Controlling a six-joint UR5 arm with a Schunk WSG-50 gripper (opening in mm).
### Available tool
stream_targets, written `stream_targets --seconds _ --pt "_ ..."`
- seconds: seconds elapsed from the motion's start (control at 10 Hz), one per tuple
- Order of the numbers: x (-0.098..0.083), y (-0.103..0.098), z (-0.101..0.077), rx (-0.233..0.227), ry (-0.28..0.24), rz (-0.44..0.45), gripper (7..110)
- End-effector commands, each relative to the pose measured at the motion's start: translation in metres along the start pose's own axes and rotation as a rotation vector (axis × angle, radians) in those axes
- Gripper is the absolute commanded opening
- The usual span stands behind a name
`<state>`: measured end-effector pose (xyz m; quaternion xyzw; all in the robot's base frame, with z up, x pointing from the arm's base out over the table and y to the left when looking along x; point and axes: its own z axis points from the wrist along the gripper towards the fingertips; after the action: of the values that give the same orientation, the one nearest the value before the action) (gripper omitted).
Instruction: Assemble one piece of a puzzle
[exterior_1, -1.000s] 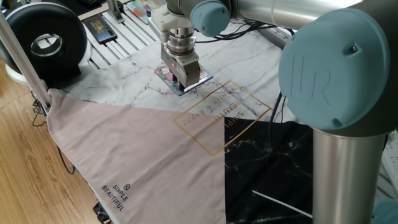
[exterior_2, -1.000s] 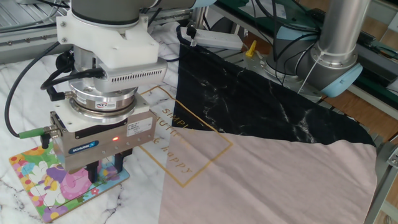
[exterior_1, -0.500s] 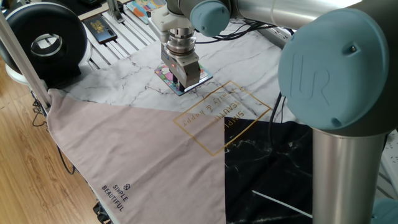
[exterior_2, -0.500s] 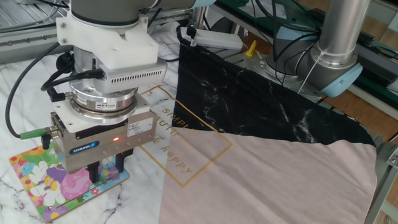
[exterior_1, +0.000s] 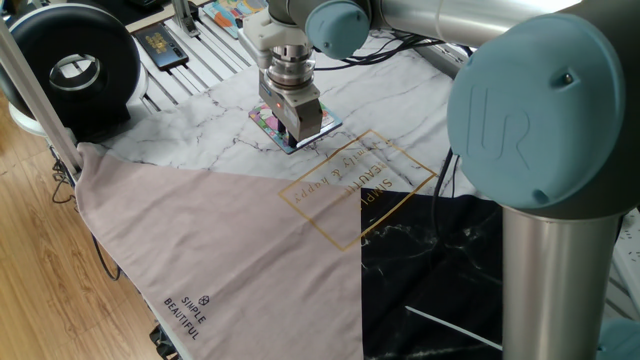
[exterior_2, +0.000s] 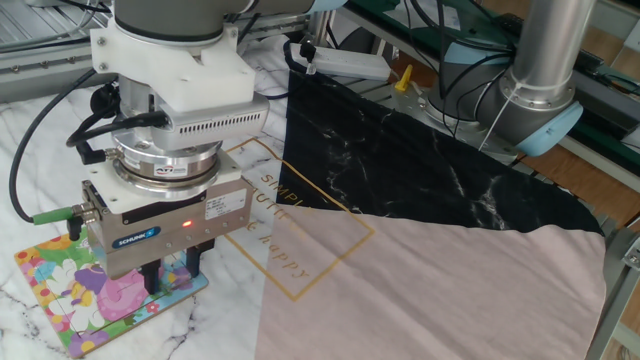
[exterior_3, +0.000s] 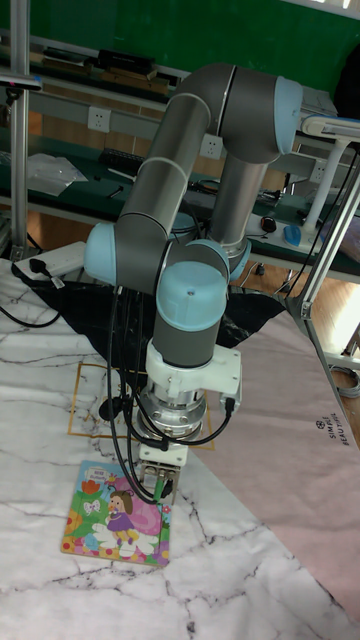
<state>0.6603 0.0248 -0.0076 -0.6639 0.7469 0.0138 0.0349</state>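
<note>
The puzzle is a small square cartoon board in pink, green and yellow, and it lies flat on the marble-print cloth. It also shows in the tall fixed view and half hidden under the tool in one fixed view. My gripper points straight down at the board's corner nearest the gold-printed square, with its fingertips at the surface. The two dark fingers stand a little apart. The piece cannot be made out between or under them. The gripper also shows in the other two views.
A cloth in marble white, dusty pink and black covers the table. A black round device stands at one corner, with slatted rails and a larger picture board behind. Cables trail beside the arm. My arm's own base stands beyond the black cloth.
</note>
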Motion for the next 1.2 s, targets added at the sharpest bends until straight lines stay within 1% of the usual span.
stream_targets --seconds 0.0,0.1,0.4,0.8,1.1 --pt "-0.0022 -0.0023 -0.0011 0.007 -0.014 0.009 22" --pt "-0.0035 -0.0014 -0.0012 0.003 -0.019 0.014 22" --pt "-0.0008 -0.0025 -0.0008 0.007 -0.010 0.009 22" --pt "-0.0033 -0.0023 -0.0005 0.006 -0.020 0.012 22" --pt "-0.0018 0.0010 -0.0003 -0.008 -0.016 0.008 22"
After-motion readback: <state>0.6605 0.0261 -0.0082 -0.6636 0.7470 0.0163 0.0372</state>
